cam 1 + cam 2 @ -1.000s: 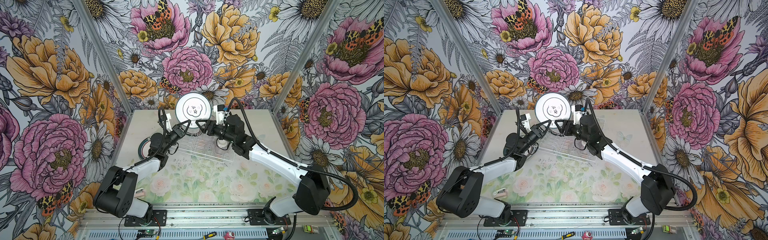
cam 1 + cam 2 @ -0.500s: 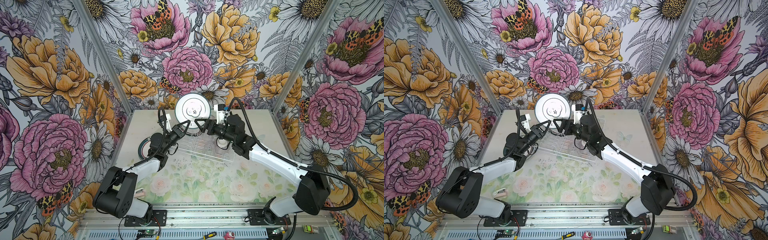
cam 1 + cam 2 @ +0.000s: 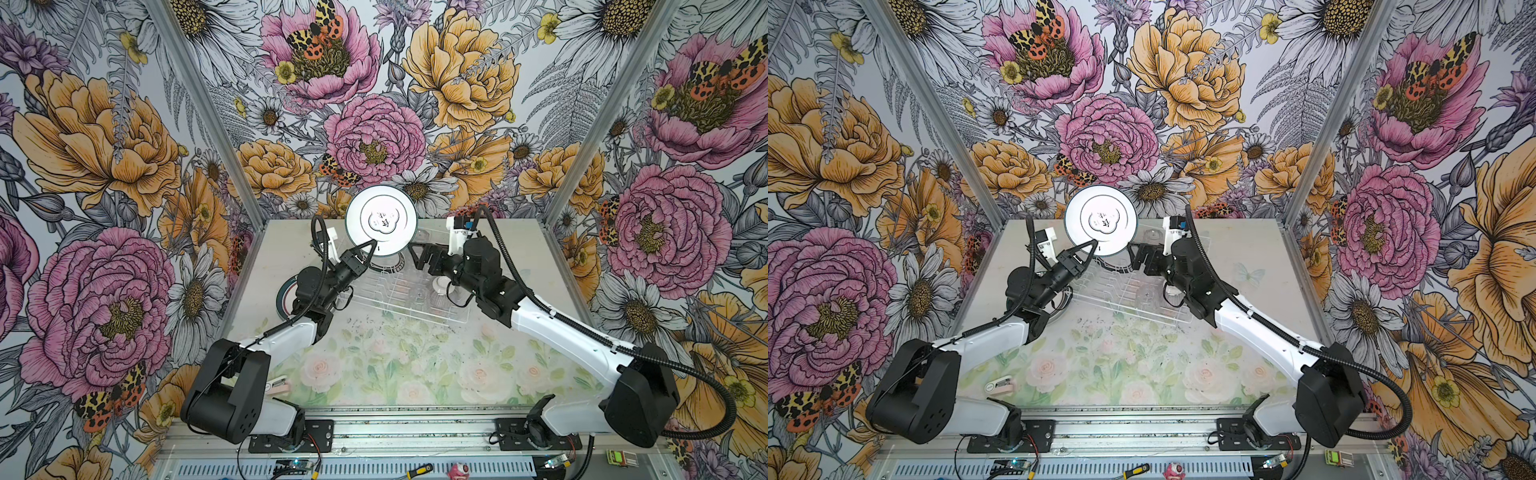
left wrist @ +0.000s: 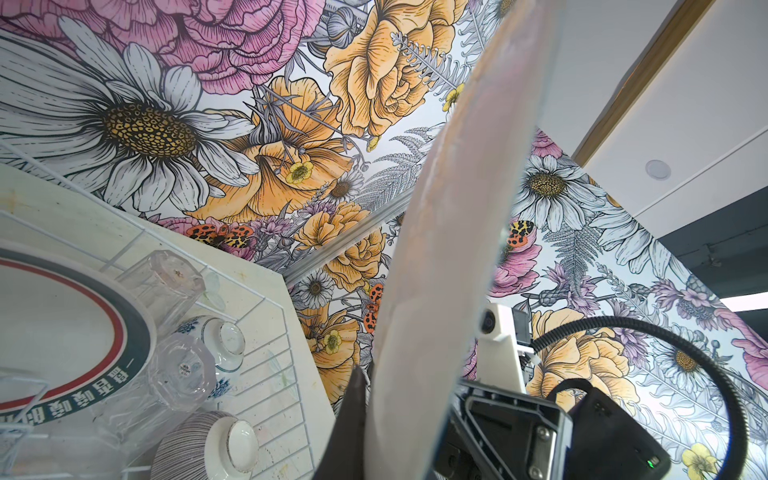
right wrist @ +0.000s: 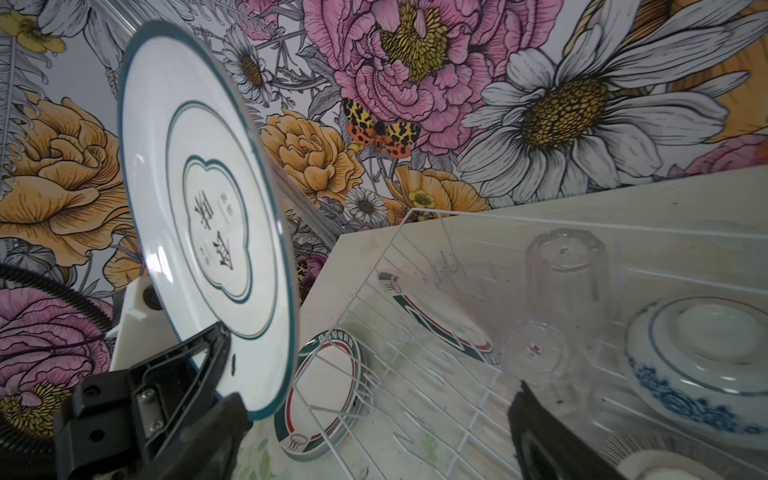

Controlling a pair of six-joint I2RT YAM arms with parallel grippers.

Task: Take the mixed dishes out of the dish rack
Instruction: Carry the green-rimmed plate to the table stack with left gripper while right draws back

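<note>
A white plate (image 3: 381, 219) (image 3: 1100, 220) with a thin teal rim and a printed centre stands upright in the air above the dish rack's (image 3: 457, 320) (image 3: 1179, 318) far left end. My left gripper (image 3: 371, 246) (image 3: 1091, 246) (image 4: 395, 424) is shut on its lower rim. My right gripper (image 3: 416, 255) (image 3: 1136, 257) (image 5: 374, 424) is open just right of the plate (image 5: 199, 216), touching nothing. Still in the dish rack (image 5: 415, 232) are a red-and-dark-rimmed plate (image 5: 440, 320), two clear tumblers (image 5: 565, 266) (image 5: 536, 349), a blue-patterned bowl (image 5: 702, 353) and a grey striped bowl (image 4: 199, 444).
Another red-and-dark-rimmed plate (image 3: 286, 297) (image 5: 320, 399) lies on the table left of the rack, under my left arm. A small pink-and-white object (image 3: 277, 384) (image 3: 1000, 384) sits near the front left. Flowered walls enclose the back and both sides.
My right gripper's jaws have spread wide beside the plate's right edge. The left gripper still holds the plate in the same place.
</note>
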